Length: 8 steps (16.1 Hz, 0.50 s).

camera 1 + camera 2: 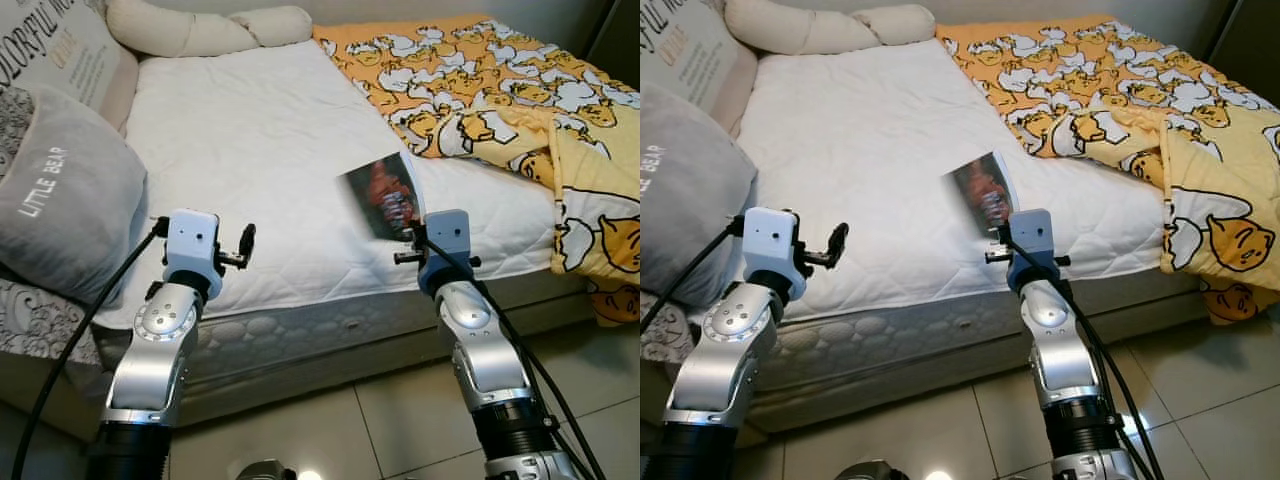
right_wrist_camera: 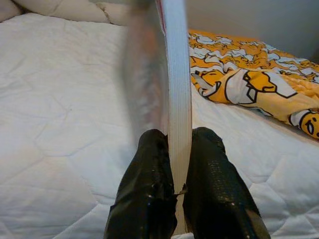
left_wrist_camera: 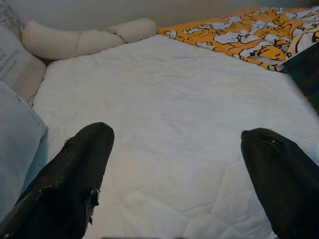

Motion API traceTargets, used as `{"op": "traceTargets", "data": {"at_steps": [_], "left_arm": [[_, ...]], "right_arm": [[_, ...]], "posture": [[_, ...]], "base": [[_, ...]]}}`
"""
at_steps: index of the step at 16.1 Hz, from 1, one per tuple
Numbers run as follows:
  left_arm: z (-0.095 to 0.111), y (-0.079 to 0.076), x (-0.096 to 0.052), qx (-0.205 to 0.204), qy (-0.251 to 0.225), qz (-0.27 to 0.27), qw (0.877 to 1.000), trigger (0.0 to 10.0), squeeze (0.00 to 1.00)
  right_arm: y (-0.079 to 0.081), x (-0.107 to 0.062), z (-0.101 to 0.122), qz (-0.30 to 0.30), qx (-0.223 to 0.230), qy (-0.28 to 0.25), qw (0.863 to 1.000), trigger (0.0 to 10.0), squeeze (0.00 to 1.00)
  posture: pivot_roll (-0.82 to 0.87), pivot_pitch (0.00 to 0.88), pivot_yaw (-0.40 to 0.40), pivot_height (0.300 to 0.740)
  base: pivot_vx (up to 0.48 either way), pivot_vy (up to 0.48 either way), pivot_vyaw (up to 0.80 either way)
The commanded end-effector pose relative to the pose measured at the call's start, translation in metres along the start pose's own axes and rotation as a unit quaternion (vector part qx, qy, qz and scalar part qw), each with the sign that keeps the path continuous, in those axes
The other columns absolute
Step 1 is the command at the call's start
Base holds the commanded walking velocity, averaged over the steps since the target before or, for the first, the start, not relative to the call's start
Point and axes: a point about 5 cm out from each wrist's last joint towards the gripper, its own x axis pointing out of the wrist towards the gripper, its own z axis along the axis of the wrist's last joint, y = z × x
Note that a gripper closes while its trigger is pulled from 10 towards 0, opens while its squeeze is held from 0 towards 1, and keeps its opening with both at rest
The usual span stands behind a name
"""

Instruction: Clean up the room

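Head view: right gripper (image 1: 408, 238) clamped on a book (image 1: 384, 195), held upright over the mattress's (image 1: 250, 150) front edge. Left gripper (image 1: 243, 246) spread wide, empty. Right wrist view: fingers (image 2: 149, 189) pinching book edge-on.

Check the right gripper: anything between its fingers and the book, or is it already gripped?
Nothing in between. The right gripper is shut on the book, fingers pinching its lower edge and holding it upright above the white mattress. The left gripper is open, empty, over the mattress.

Home bedroom: mattress (image 1: 250, 150), pillows (image 1: 70, 200), duck-print blanket (image 1: 500, 90).
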Motion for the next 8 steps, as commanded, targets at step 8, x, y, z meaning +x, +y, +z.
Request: {"op": "traceTargets", "data": {"at_steps": [8], "left_arm": [[0.0058, 0.0046, 0.0052, -0.002, -0.007, 0.013, 1.000, 10.0, 0.42]], "right_arm": [[0.0044, 0.0044, 0.0134, 0.039, -0.017, -0.026, 0.999, 10.0, 0.00]], "posture": [[0.03, 0.000, 0.037, 0.740]], "base": [[0.277, 0.000, 0.30]]}}
